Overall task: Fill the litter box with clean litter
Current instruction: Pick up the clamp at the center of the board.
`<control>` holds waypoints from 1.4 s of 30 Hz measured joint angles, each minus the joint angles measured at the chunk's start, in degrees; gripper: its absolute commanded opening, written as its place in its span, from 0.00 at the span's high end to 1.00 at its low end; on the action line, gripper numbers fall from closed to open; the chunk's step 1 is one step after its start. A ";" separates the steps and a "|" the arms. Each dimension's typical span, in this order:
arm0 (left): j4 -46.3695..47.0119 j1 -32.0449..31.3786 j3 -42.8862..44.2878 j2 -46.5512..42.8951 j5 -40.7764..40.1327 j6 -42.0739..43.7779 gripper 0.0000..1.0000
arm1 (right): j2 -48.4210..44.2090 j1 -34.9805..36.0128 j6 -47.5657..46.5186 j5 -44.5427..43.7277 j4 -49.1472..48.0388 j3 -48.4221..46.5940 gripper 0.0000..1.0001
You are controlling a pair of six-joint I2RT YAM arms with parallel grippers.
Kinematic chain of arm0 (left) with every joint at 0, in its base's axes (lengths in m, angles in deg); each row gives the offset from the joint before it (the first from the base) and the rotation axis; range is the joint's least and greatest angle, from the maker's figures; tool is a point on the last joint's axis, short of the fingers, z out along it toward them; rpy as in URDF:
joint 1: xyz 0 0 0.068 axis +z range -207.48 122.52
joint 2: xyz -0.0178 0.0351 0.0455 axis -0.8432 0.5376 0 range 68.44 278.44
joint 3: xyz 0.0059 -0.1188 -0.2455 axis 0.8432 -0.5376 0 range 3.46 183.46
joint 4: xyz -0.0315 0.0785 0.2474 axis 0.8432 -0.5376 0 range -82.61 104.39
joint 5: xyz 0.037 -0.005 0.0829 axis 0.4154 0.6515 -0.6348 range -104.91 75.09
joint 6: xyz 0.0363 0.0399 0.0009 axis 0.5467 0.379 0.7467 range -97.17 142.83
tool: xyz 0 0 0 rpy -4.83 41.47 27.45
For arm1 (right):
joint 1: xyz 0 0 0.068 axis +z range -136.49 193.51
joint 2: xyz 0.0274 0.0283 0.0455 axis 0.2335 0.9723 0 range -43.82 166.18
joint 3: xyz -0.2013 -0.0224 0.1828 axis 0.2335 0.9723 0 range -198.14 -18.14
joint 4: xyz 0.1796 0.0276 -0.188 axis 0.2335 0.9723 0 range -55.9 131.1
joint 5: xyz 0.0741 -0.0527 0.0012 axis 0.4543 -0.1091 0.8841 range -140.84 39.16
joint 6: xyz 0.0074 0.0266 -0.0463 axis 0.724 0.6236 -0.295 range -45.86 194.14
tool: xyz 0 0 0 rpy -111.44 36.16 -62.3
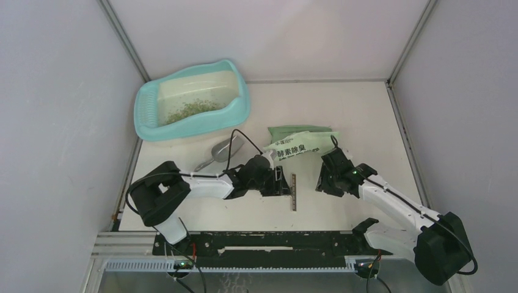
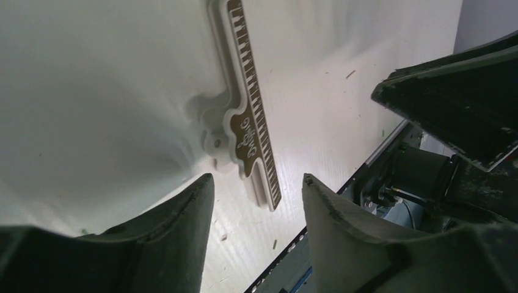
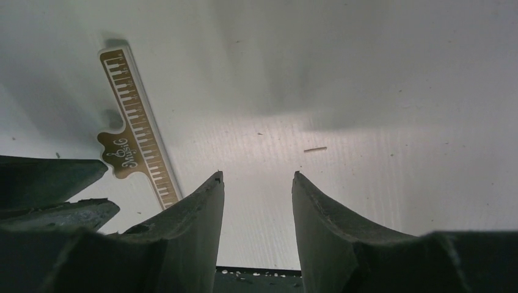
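Note:
The light turquoise litter box (image 1: 143,116) stands at the back left, with a patch of green-beige litter (image 1: 192,110) on its pale floor. My left gripper (image 1: 282,182) (image 2: 257,177) is low over the table near the front, open, with nothing between its fingers. A long gold-and-white bag clip (image 1: 294,192) (image 2: 253,116) (image 3: 137,149) printed with piano keys lies flat just beyond it. My right gripper (image 1: 322,183) (image 3: 258,174) hovers to the right of the clip. It is open and empty, with only bare table between its fingers.
A flat green printed bag (image 1: 299,141) lies behind both grippers at mid-table. A grey metal scoop (image 1: 223,151) rests between the bag and the litter box. A few stray granules (image 3: 314,149) dot the table. The black front rail (image 1: 269,241) runs along the near edge.

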 measured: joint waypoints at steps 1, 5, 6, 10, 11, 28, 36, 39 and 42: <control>0.33 0.00 0.44 0.39 0.24 -0.13 0.46 | 0.00 -0.15 -0.09 0.50 -0.28 0.17 0.48; 1.38 0.00 1.75 1.70 0.83 -0.48 0.52 | 0.00 -0.81 -0.46 1.97 -1.88 0.28 0.48; 1.62 0.00 1.99 2.05 0.92 -0.52 0.53 | 0.00 -0.96 -0.57 2.29 -2.12 0.28 0.48; 2.08 0.00 2.64 3.56 1.27 -0.63 0.58 | 0.00 -1.90 -1.05 3.50 -3.37 0.70 0.48; 2.05 0.00 2.82 4.00 1.33 -0.66 0.61 | 0.00 -2.19 -1.16 4.00 -3.67 0.98 0.48; 7.98 0.00 2.82 6.93 2.32 -2.14 1.00 | 1.05 -4.72 -1.79 12.39 -9.70 5.68 0.45; 10.36 0.20 -0.94 1.18 2.32 -3.06 1.00 | -7.76 -8.72 -3.78 22.80 -14.38 11.04 0.44; 15.69 0.55 -5.22 -2.56 3.17 -6.16 1.00 | -13.57 -10.73 -4.09 27.82 -16.20 13.00 0.44; 19.50 0.94 -7.96 -4.55 3.91 -9.01 1.00 | -21.29 -12.94 -3.98 32.72 -17.33 14.43 0.43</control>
